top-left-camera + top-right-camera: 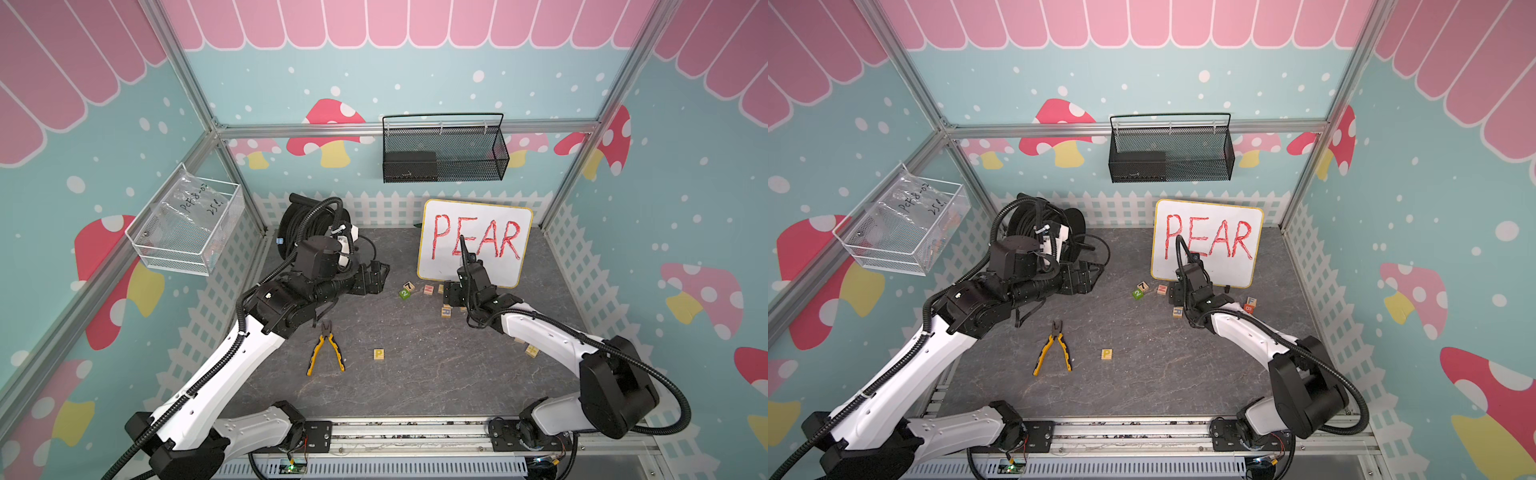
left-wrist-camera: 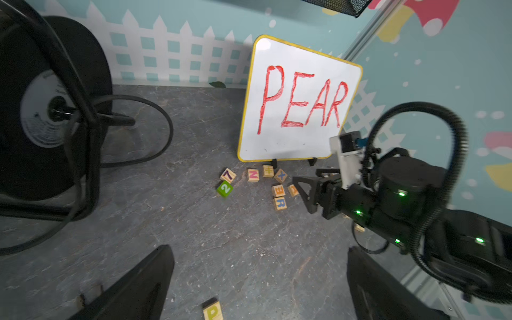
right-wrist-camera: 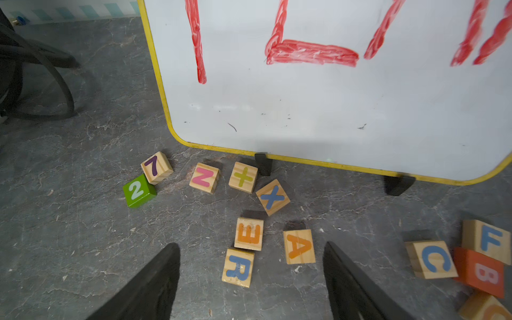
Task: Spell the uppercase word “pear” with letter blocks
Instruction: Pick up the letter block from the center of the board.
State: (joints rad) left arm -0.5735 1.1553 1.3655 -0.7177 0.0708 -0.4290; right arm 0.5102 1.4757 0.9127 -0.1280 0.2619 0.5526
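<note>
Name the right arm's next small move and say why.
Probably lower the open right gripper onto the E block and close. The P block already sits alone out front, and E comes next; it lies under the gripper, close against the R block, with the A block beside.

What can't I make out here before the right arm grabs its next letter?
- E block and A block: largely hidden by the right gripper in both top views.
- Corner block: letter cut off by the right wrist view's edge.
- P block: cut by the left wrist view's edge.
- Black basket contents: too dark in both top views.
</note>
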